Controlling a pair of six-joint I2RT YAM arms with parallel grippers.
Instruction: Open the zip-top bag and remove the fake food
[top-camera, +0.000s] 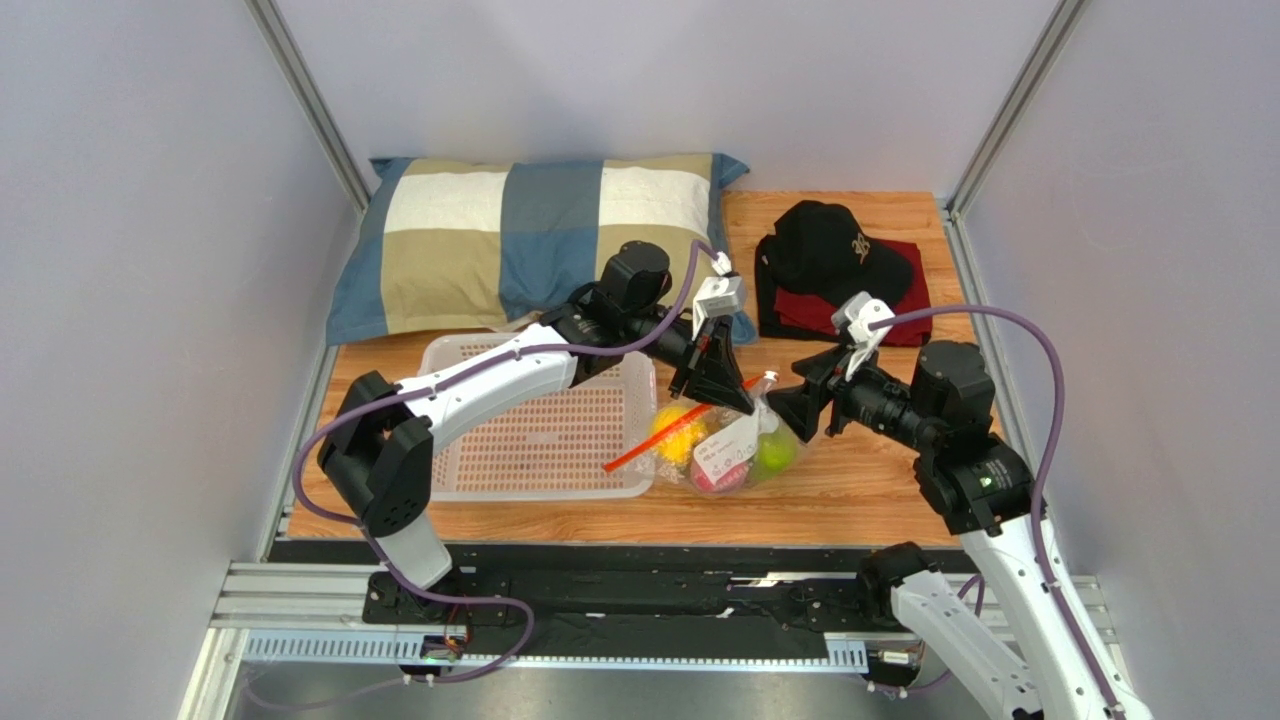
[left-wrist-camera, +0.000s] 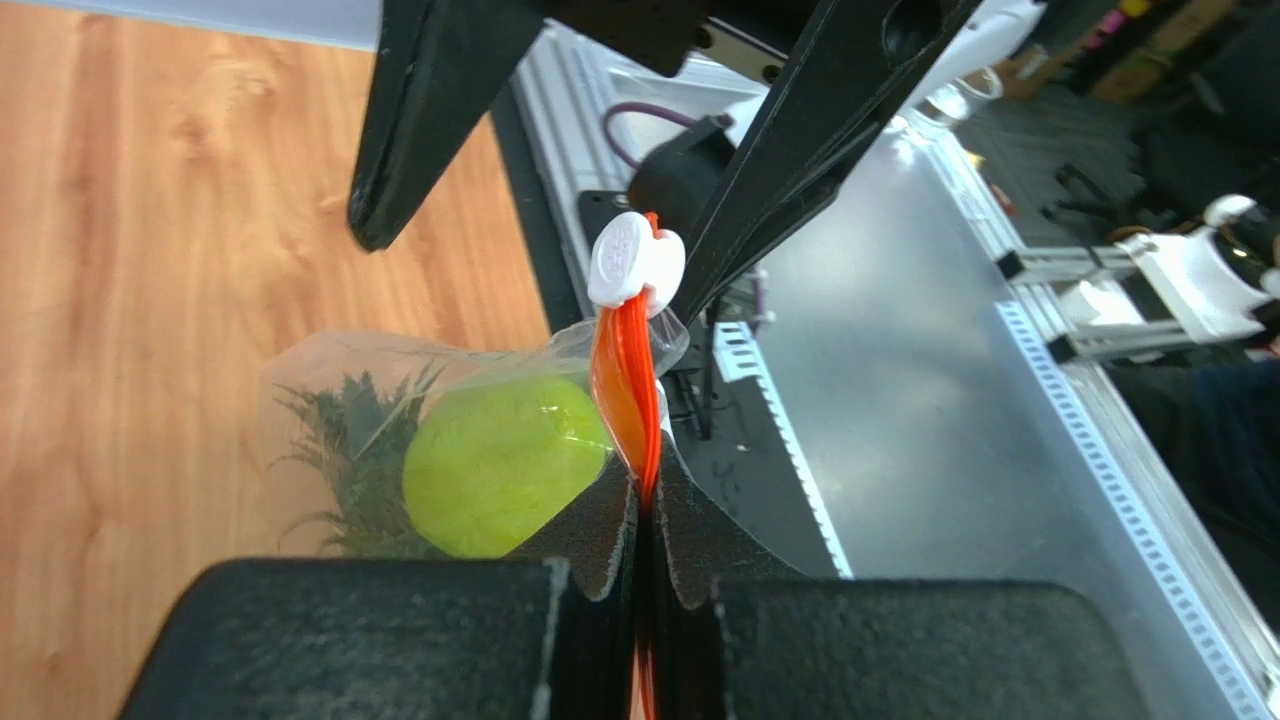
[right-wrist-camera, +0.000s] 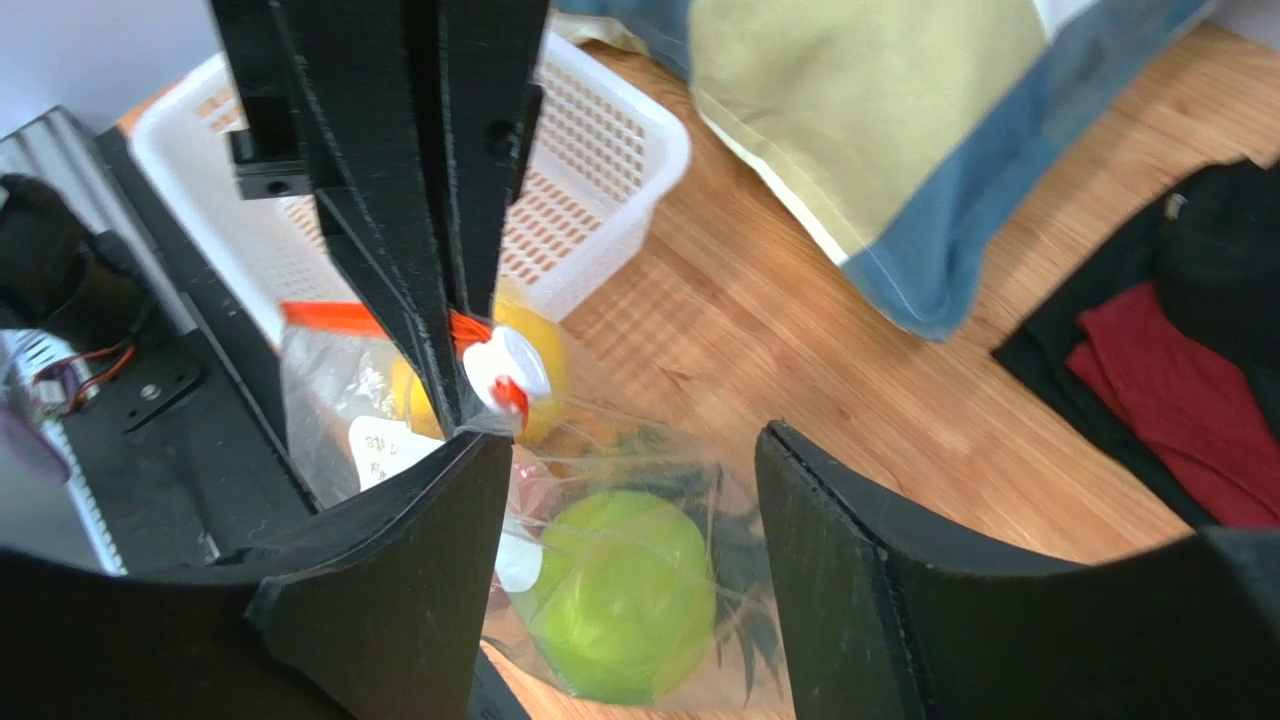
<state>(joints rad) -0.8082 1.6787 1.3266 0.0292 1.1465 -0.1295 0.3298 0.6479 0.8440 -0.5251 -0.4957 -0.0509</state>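
Note:
The zip-top bag (top-camera: 732, 447) hangs from my left gripper above the wooden table beside the basket, with the fake food inside: a green apple (top-camera: 775, 449), a yellow citrus (top-camera: 679, 431) and something pink. My left gripper (top-camera: 718, 375) is shut on the bag's red-orange zip strip (left-wrist-camera: 624, 375), just below the white slider tab (left-wrist-camera: 636, 263). The apple (left-wrist-camera: 504, 465) and pineapple leaves (left-wrist-camera: 353, 450) show through the plastic. My right gripper (top-camera: 789, 402) is open, with its fingers on either side of the slider tab (right-wrist-camera: 504, 368) and over the apple (right-wrist-camera: 624, 593). One finger (right-wrist-camera: 406, 570) is close beside the tab.
A white perforated basket (top-camera: 451, 450) stands left of the bag. A checked pillow (top-camera: 526, 233) lies at the back left. A black cap on dark red cloth (top-camera: 842, 270) lies at the back right. The table's front edge meets a metal rail (top-camera: 631, 600).

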